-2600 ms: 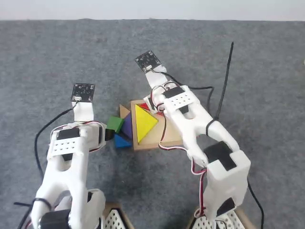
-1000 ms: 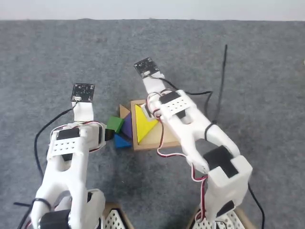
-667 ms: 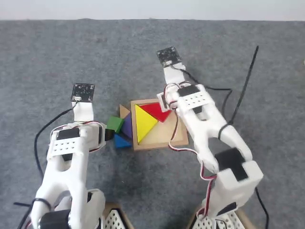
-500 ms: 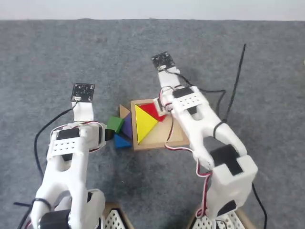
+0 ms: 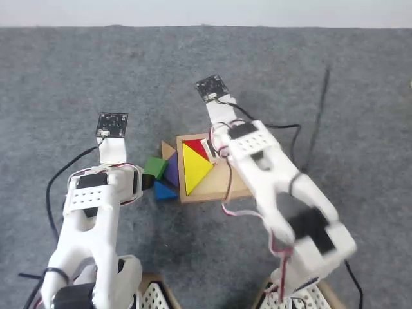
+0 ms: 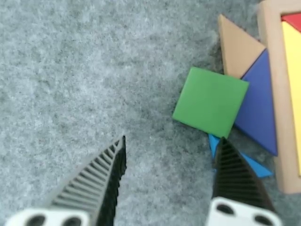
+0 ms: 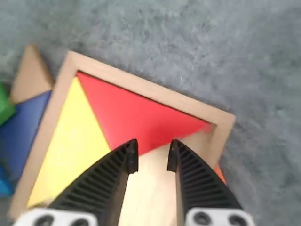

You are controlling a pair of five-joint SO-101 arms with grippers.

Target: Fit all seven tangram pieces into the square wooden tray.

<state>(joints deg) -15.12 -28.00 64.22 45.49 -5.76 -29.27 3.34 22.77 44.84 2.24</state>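
Sitting in one tray point(image 7: 150, 93), two triangles point(image 7: 136, 117), four pieces point(image 6: 210, 102) clustered just outside

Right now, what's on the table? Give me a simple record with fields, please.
In tray: yellow triangle and red triangle, side by side in the wooden tray.
Outside tray: green square, tan triangle, dark blue piece and light blue triangle, clustered on the grey mat beside it.
Left gripper: open, empty, above the mat near the green square.
Right gripper: narrowly open, empty, over the red triangle's edge.
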